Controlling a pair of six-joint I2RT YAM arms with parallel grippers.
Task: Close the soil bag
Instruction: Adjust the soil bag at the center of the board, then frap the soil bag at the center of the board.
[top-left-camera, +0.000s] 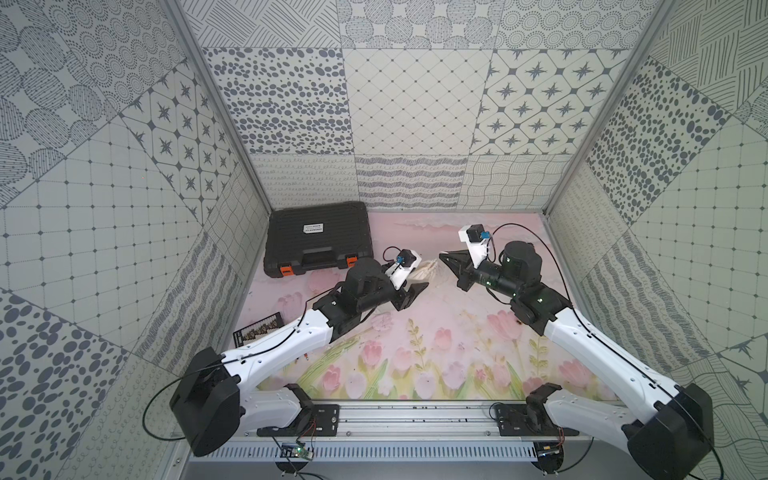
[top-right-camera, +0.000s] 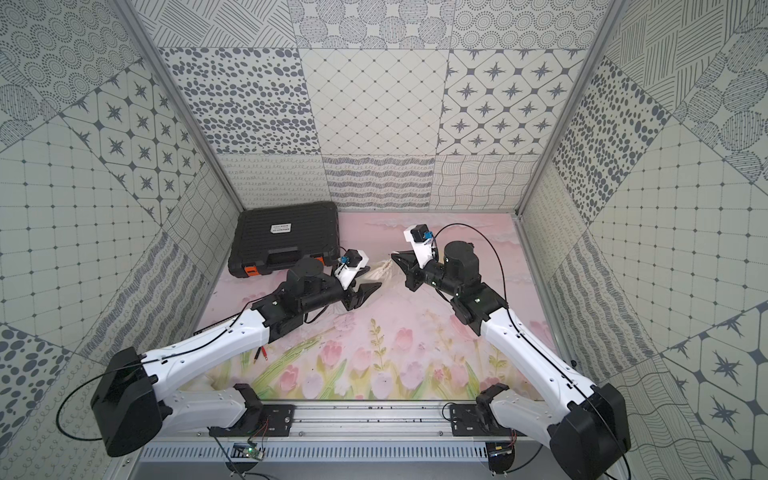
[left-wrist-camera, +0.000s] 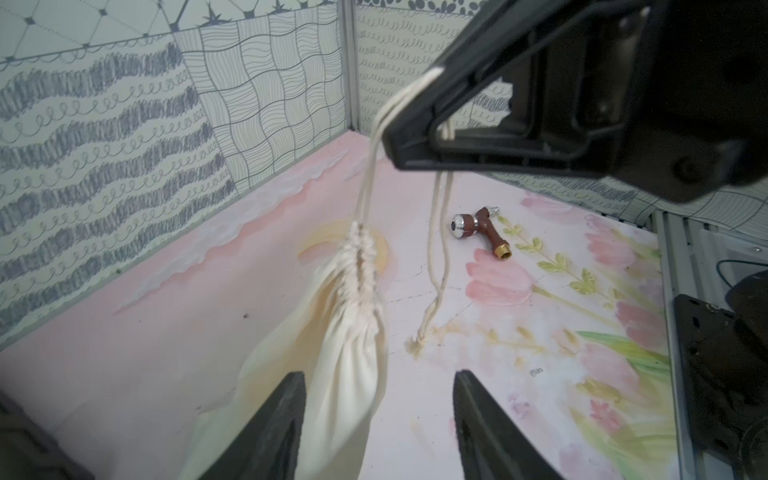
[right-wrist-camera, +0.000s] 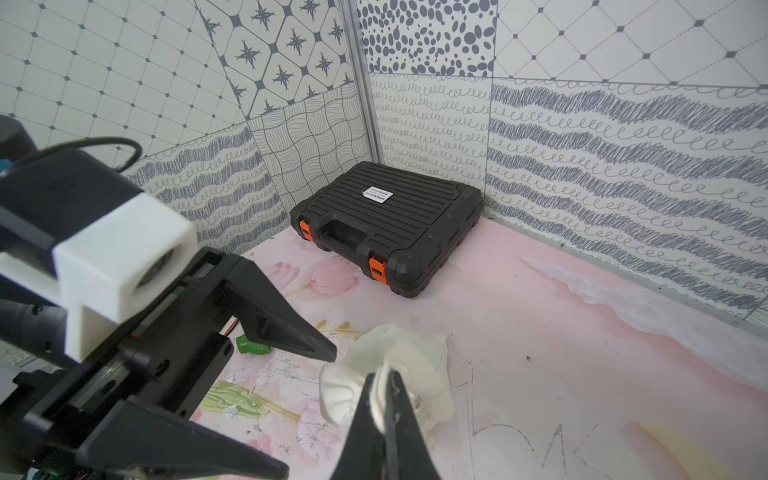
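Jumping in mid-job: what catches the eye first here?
The cream soil bag in the middle stands out, mouth cinched, its cords pinched in the shut right gripper. The open left gripper sits close by the bag, and a black case with orange latches lies in the far left corner.

My left pincer (left-wrist-camera: 379, 374) and right pincer (right-wrist-camera: 389, 374) are black, and the camera mounts (right-wrist-camera: 120, 257) are white. The soil bag (left-wrist-camera: 345, 353) is cream-white, its cords (left-wrist-camera: 440, 249) the same cream. Far left, the case (top-left-camera: 318, 235) is ribbed black with orange latches (right-wrist-camera: 377, 270) and a white label (right-wrist-camera: 377, 194). The mat (top-left-camera: 436, 340) is pink with painted tulips and green leaves. The nozzle (left-wrist-camera: 482, 230) is brown, chrome and brass. The walls (top-left-camera: 407, 104) are pale with grey dots, stars, grids and squiggles.
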